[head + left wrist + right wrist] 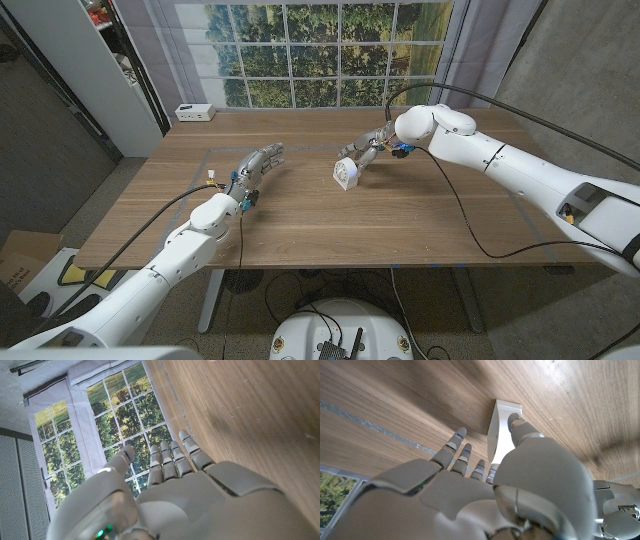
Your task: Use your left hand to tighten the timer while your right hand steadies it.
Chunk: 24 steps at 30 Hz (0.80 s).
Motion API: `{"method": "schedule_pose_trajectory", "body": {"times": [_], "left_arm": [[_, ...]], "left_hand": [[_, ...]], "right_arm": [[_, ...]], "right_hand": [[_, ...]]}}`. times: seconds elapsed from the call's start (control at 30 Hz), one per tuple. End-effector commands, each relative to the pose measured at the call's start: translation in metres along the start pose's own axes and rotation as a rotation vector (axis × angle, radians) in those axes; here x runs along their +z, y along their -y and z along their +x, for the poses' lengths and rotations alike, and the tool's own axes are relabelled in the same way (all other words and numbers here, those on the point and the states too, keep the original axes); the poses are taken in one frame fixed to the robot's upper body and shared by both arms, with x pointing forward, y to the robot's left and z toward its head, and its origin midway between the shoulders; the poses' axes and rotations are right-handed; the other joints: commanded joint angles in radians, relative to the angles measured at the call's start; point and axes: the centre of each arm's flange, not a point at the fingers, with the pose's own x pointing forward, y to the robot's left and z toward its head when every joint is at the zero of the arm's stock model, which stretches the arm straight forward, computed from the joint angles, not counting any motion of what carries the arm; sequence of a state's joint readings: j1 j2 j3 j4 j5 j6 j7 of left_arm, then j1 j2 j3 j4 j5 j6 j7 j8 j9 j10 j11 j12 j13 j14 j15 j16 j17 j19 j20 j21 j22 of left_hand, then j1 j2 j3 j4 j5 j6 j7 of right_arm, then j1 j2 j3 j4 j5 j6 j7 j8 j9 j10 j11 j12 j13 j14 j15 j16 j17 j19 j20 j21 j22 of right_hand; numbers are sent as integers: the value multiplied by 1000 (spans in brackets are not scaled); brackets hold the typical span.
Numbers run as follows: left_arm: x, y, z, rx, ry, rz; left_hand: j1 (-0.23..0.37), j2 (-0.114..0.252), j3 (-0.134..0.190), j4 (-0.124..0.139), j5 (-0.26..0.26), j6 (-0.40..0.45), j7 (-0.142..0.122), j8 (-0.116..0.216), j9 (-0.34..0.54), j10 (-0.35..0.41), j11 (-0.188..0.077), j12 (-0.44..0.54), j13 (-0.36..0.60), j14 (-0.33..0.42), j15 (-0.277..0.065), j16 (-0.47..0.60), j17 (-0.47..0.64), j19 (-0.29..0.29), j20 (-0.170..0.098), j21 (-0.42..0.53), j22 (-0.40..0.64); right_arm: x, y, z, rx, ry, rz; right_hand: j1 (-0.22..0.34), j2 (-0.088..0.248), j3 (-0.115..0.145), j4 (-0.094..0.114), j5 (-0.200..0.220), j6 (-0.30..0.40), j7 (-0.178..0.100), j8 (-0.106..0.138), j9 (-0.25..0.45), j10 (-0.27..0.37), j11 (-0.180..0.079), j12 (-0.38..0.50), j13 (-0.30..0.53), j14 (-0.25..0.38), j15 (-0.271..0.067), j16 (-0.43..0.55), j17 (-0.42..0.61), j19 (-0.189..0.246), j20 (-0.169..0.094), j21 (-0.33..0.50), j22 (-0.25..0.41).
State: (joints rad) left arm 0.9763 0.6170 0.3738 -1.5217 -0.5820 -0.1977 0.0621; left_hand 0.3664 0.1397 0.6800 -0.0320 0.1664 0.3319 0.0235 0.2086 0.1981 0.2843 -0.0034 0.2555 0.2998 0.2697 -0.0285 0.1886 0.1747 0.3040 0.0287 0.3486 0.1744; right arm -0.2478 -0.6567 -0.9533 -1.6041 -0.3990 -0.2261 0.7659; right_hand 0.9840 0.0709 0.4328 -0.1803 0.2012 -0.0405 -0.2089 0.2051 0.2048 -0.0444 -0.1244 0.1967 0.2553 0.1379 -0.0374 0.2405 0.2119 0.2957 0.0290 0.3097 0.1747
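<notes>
White and boxy with rounded corners, the small timer (347, 173) stands on the smooth wood-grain table (400, 215), directly at the fingertips of the right hand (368, 146), whose thumb (519, 424) rests against its side while its other fingers spread beside it. The left hand (252, 168) hovers well apart from it, fingers extended, holding nothing.
</notes>
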Motion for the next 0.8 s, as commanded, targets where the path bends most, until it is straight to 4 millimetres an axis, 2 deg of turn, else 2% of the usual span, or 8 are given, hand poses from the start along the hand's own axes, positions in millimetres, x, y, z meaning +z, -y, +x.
{"method": "schedule_pose_trajectory", "body": {"times": [0.03,0.43,0.6,0.8], "left_arm": [[-5,-6,1,-5,-5,-16],[-7,-8,-2,-1,-12,-23],[-7,-7,0,-7,-13,-20],[-4,-5,1,-19,-9,-14]], "left_hand": [[4,4,0,-6,6,9,1,7,3,3,-4,5,5,4,0,-1,3,-1,7,-3,6],[3,6,0,-6,6,9,4,6,4,4,-2,6,7,3,1,-1,3,-4,10,-7,6],[2,6,-1,-7,6,9,4,5,4,4,-4,6,8,2,0,-1,3,-4,12,-8,6],[1,6,-1,-7,6,11,2,5,4,4,-4,6,9,2,0,-1,3,-4,12,-10,7]], "right_arm": [[5,-1,15,37,-27,-8],[-2,-6,22,61,-42,6],[-4,-9,23,61,-39,14],[-7,-11,20,56,-31,26]], "right_hand": [[21,1,-3,4,0,5,-5,4,0,-1,-9,6,1,18,-111,10,4,15,3,3,5],[73,18,-12,10,-2,95,-10,34,2,78,-40,38,3,79,-153,44,19,47,-28,0,6],[94,27,-31,15,-3,163,-11,53,7,143,-48,63,14,121,-178,73,33,69,-43,0,7],[119,41,-60,19,-5,243,-11,77,21,226,-49,99,44,176,-186,121,64,95,-54,-3,8]]}}
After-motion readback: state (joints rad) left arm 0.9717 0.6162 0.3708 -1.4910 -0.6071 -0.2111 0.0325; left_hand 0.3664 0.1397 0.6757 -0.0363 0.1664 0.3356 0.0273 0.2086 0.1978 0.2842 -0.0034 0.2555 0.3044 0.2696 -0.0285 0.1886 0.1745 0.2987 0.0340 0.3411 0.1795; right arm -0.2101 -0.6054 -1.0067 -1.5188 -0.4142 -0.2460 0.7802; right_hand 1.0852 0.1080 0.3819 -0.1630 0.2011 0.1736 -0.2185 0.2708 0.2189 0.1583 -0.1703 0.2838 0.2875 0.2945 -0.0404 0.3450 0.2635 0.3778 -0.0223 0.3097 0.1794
